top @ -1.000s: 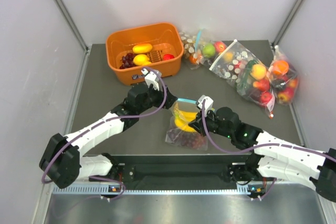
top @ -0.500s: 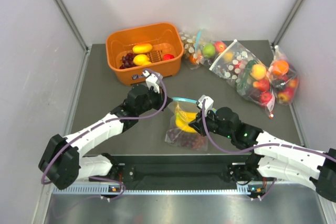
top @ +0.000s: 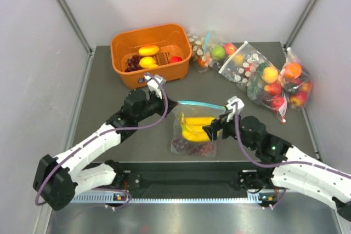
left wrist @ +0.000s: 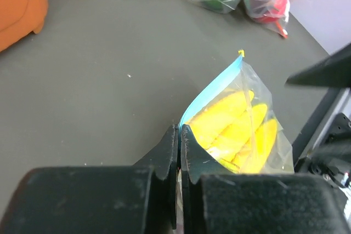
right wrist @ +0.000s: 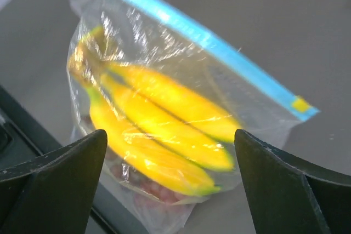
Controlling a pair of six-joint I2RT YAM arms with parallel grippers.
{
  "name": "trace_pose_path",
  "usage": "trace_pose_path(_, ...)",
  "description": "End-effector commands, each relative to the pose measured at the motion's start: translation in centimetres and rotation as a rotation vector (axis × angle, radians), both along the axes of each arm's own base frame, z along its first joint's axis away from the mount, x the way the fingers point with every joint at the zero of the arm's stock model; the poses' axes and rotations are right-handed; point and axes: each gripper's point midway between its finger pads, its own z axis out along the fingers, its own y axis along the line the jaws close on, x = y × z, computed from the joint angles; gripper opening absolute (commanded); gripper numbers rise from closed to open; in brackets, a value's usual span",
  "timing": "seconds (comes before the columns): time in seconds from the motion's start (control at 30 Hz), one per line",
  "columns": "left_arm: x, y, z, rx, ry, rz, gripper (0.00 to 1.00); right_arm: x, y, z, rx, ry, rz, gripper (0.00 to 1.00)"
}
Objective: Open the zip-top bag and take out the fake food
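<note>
Left gripper (left wrist: pixel 179 135) is clamped on the zip-top bag (top: pixel 195 131), pinching its left top corner, fingers pressed together right at the end of the zip strip (top: pixel 200 104). The strip runs as a light blue line away from that pinch toward the right arm, with a small yellow tab at its far end.

Right gripper (right wrist: pixel 170 135) is spread wide and holds nothing. In the right wrist view its fingers (right wrist: pixel 57 182) sit low on either side of the bag, apart from the plastic. From the top view it is just beside the bag's right edge, below the far end of the strip.

The bag is near the front middle of the table (top: pixel 104 102), between the two grippers. Its top edge is lifted and its lower part seems to rest on the table.

Bananas (top: pixel 196 126) are inside the bag, in the upper half, lying across. Grapes (top: pixel 189 146), dark, are at the bottom of the bag under the bananas.

The zip looks shut along what shows, but the right wrist view is blurred, so not sure.

Orange basket (top: pixel 122 72) is at the back left, well apart from the bag, with yellow fruits, a dark cluster and a red piece in it. Bags of fruit (top: pixel 258 75) lie along the back right of the table.
</note>
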Motion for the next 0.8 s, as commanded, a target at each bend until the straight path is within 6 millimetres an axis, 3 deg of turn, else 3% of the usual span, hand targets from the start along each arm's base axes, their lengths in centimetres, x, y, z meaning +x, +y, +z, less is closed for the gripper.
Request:
trace_pose_path(0.0,-0.5,-0.2,4.7,-0.059,-0.124,-0.058,0.0,1.1,-2.8,4.1,0.111,-0.087,-0.158,1.0)
trace_pose_path(0.1,-2.0,-0.3,5.8,-0.096,-0.166,-0.112,0.0,1.9,-4.3,4.2,0.154,-0.123,-0.211,1.0)
trace_pose_path(0.23,-3.4,0.1,7.5,-0.138,-0.209,-0.141,0.0,3.0,-4.3,2.6,0.183,-0.081,-0.168,1.0)
trace_pose_path(0.27,-3.6,0.3,8.0,-0.144,-0.218,-0.143,0.0,4.1,-5.3,2.4,0.201,-0.072,-0.206,1.0)
trace_pose_path(0.3,-3.7,0.4,8.5,-0.147,-0.227,-0.141,0.0,4.0,-4.5,2.7,0.233,-0.072,-0.149,1.0)
trace_pose_path(0.37,-3.8,0.6,8.8,-0.148,-0.226,-0.135,0.0,4.7,-5.1,1.9,0.256,-0.057,-0.157,1.0)
trace_pose_path(0.4,-3.8,0.7,8.9,-0.149,-0.226,-0.135,0.0,4.8,-4.8,2.5,0.282,-0.08,-0.135,1.0)
trace_pose_path(0.57,-3.3,0.9,8.1,-0.125,-0.207,-0.109,0.0,2.5,-2.5,1.9,0.362,-0.105,0.058,1.0)
trace_pose_path(0.6,-3.2,0.9,7.9,-0.121,-0.202,-0.104,0.0,1.5,-1.9,1.0,0.37,-0.088,0.117,1.0)
trace_pose_path(0.63,-3.1,0.9,7.9,-0.12,-0.202,-0.099,0.0,1.2,-1.7,1.7,0.396,-0.127,0.143,0.99)
trace_pose_path(0.77,-3.2,0.9,8.2,-0.121,-0.207,-0.106,0.0,0.6,-1.4,0.7,0.41,-0.135,0.18,1.0)
